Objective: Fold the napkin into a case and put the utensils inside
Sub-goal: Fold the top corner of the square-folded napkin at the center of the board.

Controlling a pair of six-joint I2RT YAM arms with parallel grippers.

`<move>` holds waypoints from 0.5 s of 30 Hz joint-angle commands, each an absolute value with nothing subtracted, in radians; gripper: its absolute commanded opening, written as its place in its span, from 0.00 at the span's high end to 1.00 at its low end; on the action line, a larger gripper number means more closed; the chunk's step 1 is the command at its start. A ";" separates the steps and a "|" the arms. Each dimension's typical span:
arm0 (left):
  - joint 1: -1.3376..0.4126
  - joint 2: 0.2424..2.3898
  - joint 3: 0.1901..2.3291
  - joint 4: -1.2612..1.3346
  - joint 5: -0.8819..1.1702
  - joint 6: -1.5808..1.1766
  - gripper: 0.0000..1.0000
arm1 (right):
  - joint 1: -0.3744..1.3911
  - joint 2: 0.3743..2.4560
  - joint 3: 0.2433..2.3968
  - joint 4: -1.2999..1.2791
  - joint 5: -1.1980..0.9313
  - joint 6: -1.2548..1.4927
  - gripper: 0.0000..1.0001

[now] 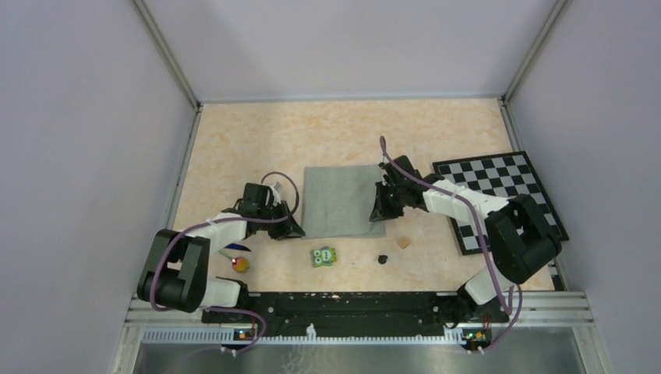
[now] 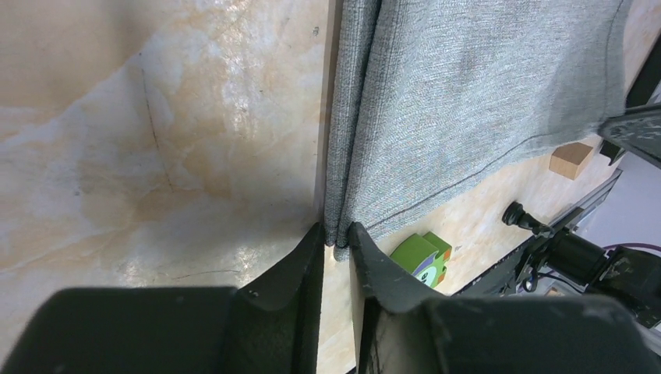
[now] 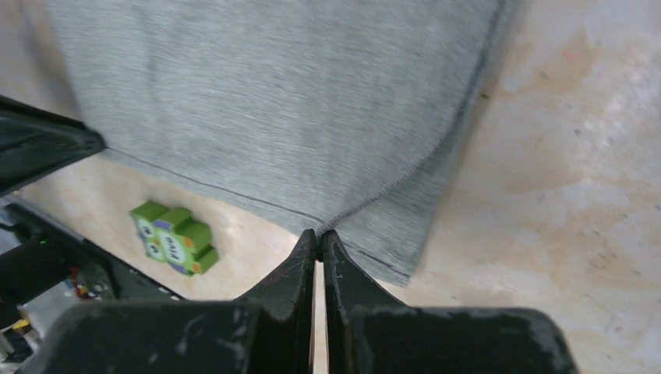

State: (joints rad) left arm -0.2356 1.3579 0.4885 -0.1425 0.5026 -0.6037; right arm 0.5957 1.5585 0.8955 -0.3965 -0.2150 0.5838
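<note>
Starting at the near edge of the tabletop (image 1: pixel 257 140): the yellow-orange-headed utensil (image 1: pixel 242 265) lies at the near left, right beside the left arm's base link. The green owl block (image 1: pixel 323 256) sits near the middle of that edge, with a small black piece (image 1: pixel 383 258) to its right. The tan cube (image 1: pixel 403 242) is just beyond that, close to the napkin's near right corner.

The left gripper (image 2: pixel 336 234) is low at the napkin's near left corner, jaws drawn in on the doubled cloth edge, which sits between the tips. The right gripper (image 3: pixel 319 234) is at the near right corner, jaws closed with the hem pinched at the tips and the cloth pulled up toward them.

The napkin (image 1: pixel 343 199) is mid-tabletop, a grey rectangle, mostly flat. The checkerboard mat (image 1: pixel 499 183) lies at the right edge, apart from the napkin, partly under the right arm.
</note>
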 commanded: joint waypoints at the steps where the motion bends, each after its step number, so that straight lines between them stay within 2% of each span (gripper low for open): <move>1: -0.239 1.386 0.451 -0.162 0.415 -0.582 0.78 | 0.608 1.585 0.990 -0.245 -0.346 0.581 1.00; 6: -0.239 1.396 0.453 -0.145 0.408 -0.574 0.84 | 0.621 1.730 1.081 -0.114 -0.457 0.628 1.00; 15: -0.239 1.416 0.430 -0.124 0.416 -0.573 0.88 | 0.631 1.991 1.291 0.121 -0.475 0.753 1.00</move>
